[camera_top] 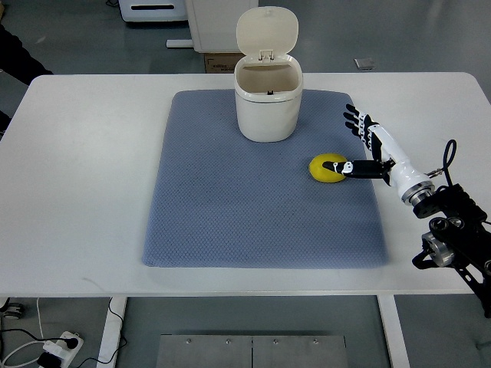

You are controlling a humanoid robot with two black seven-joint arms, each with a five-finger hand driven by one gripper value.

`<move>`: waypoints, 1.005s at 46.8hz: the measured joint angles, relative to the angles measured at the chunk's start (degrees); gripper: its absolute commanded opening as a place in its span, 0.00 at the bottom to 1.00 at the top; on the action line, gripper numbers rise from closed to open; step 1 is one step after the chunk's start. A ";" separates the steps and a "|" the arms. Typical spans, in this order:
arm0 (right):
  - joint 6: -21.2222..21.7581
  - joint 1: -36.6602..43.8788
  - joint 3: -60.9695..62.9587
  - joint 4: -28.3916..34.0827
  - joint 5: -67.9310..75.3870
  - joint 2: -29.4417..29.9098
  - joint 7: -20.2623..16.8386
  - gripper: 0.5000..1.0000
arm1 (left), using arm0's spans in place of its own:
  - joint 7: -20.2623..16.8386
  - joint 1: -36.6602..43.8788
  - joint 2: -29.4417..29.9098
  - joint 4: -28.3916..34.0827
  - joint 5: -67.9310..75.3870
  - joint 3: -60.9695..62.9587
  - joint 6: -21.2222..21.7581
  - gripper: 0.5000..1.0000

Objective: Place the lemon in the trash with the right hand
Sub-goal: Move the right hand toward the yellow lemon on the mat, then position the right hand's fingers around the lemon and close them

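**A:** At four o'clock from the trash bin, on the blue mat, you'll find the lemon. Your right hand is alongside it, fingers spread, thumb laid over the lemon's three o'clock edge, nothing clamped yet.

**B:** What could spoil it from here?

**A:** My guess: the lemon is round, so if you close with only the thumb bearing on it, it may roll toward nine o'clock across the mat, away from your palm. A loose pinch could also drop it short of the bin.

**B:** Anything in your path?

**A:** The bin's lid stands open at its twelve o'clock side, so the mouth is free. But the near wall rises between lemon and opening; come in too low and you'd likely knock the bin. Elsewhere the white table shows nothing near. Your left hand isn't visible.
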 measured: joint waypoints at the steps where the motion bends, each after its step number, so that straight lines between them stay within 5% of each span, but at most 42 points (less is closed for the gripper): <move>1: 0.00 -0.01 0.00 -0.02 -0.11 0.04 0.00 0.95 | 0.00 0.00 0.00 0.00 0.00 0.00 0.00 1.00; 47: -0.04 0.14 -1.27 -6.05 -7.24 4.34 3.60 0.94 | 0.00 0.00 0.00 0.00 0.00 -0.01 0.00 1.00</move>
